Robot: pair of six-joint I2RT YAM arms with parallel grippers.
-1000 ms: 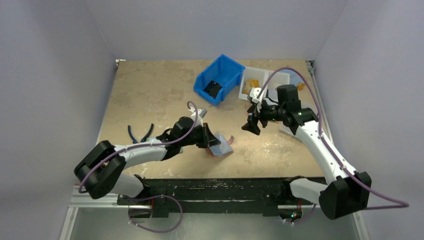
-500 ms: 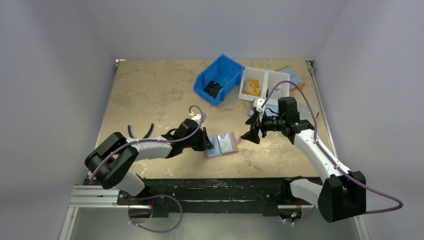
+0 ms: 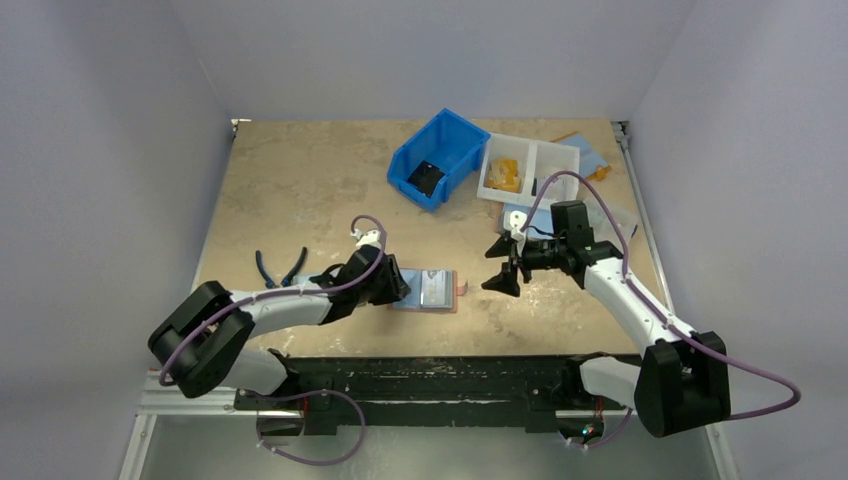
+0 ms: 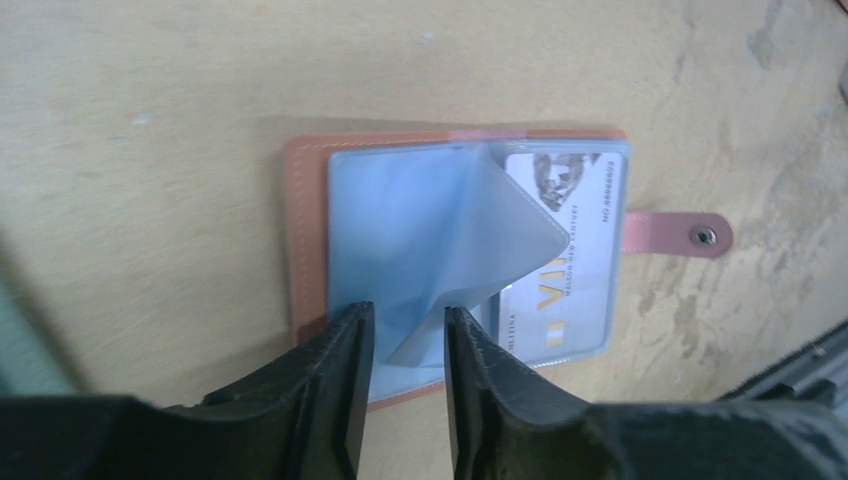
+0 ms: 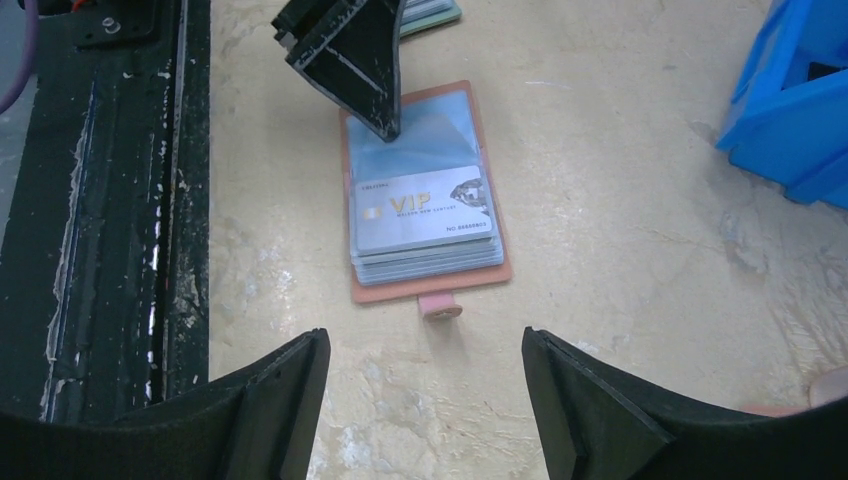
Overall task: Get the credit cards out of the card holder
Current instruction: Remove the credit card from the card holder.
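While the card holder (image 4: 305,250) lies limp just ahead of the barely parted, empty left claw (image 4: 408,318), its cards (image 5: 425,212) look stiff and slick, best pinched edgewise; right claw (image 5: 422,342) gapes wide, empty.

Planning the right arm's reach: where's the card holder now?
Top view: the card holder lies open near the table's front edge, centre, with the left gripper at its left end and the right gripper off to its right.
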